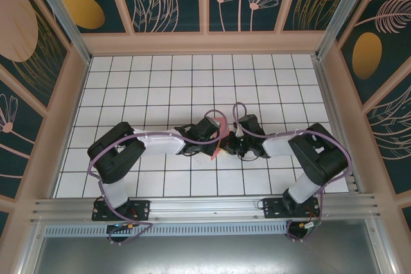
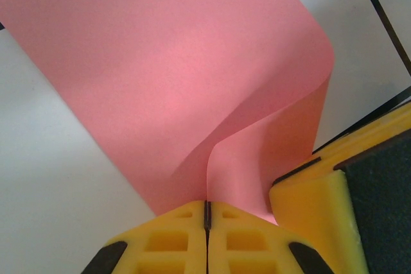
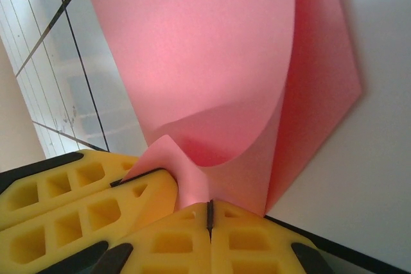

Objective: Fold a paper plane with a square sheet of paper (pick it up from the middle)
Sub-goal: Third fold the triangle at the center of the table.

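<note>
- Yellow-padded left gripper (image 2: 207, 216) and right gripper (image 3: 209, 213), both pinched closed on the square sheet of paper (image 2: 192, 81), meet mid-surface (image 1: 160, 88).
- We judge the paper light, limp, easily creased; edge grips suit it best.

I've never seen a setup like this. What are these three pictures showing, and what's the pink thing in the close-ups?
You are looking at two robot arms bolted side by side at the near edge of a white gridded table, seen from a camera above and behind them. The other two pictures come from small cameras on each arm's wrist, looking past its own yellow fingers. The pink thing is a thin sheet of paper, curled and lifted between the arms. The left gripper is pinched shut on one edge of it, and the right gripper is pinched shut on another part. Each wrist view also catches the other arm's yellow fingers close by.
</note>
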{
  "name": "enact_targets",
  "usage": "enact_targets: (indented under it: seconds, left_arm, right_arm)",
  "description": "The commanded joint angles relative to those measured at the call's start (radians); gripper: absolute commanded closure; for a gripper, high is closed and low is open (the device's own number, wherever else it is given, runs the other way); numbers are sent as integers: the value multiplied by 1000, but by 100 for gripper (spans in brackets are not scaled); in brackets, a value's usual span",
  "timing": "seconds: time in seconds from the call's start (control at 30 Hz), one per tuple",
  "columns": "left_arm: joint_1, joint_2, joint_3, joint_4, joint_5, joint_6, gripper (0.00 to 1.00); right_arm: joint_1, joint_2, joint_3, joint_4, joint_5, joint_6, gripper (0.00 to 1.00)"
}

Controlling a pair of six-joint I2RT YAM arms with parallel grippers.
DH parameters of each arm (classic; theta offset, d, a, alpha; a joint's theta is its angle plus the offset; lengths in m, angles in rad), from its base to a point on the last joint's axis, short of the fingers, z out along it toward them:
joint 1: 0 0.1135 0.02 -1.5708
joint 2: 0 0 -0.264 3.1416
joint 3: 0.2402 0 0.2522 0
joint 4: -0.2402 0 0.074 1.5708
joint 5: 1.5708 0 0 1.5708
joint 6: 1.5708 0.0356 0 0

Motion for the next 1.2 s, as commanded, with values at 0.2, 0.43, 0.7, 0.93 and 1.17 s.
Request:
enact_targets:
  seconds: [0.2,0.43,0.7,0.93,1.17]
  left_arm:
    - [2,48,5,-66,-24,21,94]
    - [3,44,7,-67,-20,21,94]
    - [3,40,5,-70,-21,21,94]
    - [2,40,5,-76,-22,25,94]
    - [3,40,7,-80,-23,27,95]
  right_arm:
    - [-70,-94,48,-49,-24,-62,100]
    - [-97,-42,46,-20,-50,-79,100]
    - [-106,37,45,-66,25,-117,100]
    - [-122,-24,79,-78,-32,-115,100]
    - [-188,-34,87,-59,-98,-149,100]
